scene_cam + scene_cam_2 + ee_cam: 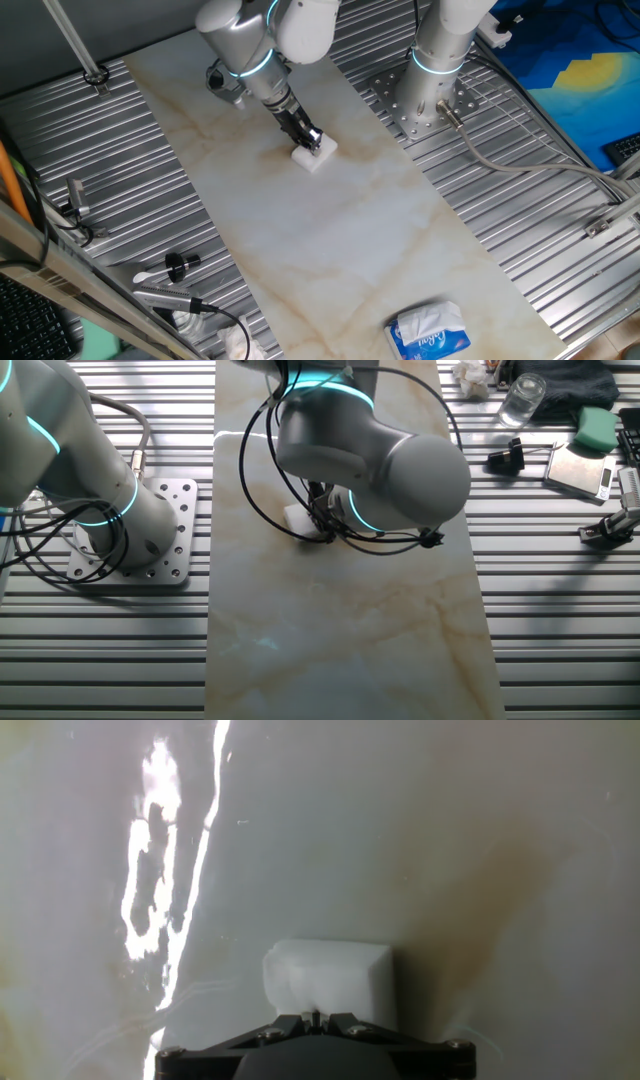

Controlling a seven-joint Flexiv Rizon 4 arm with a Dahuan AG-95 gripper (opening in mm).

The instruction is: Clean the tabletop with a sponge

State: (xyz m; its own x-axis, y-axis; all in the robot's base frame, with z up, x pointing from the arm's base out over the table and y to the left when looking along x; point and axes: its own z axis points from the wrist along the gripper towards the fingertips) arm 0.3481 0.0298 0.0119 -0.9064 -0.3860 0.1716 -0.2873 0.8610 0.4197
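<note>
A cleaning pass is pictured mid-stroke on the tabletop (330,230), a long marble-look slab laid over a ribbed metal surface (120,160). At the left edge of one fixed view, a black knob (178,264) and a wad of cloth (190,320) are seen parked off the slab, seemingly so that the wiping lane is kept free. Toward the middle, the sponge (314,154) is pressed flat against the marble by the gripper (306,136), the arm being tilted down over it; the angle is judged to be chosen so that weight is put through the foam onto the faint brown smudge beside it. Further right, the arm's base (425,95) is bolted to the metal beside the slab, and a blue-and-white tissue pack (428,332) is left at the slab's near end, well apart from the work.

In the hand view, the white block (328,982) is shown at the tips of the tool's 2 fingers, with a tan stain on the surface just to its right. The fingers are closed on the sponge. In the other fixed view, only 1 end of the sponge (297,517) is visible under the arm.
</note>
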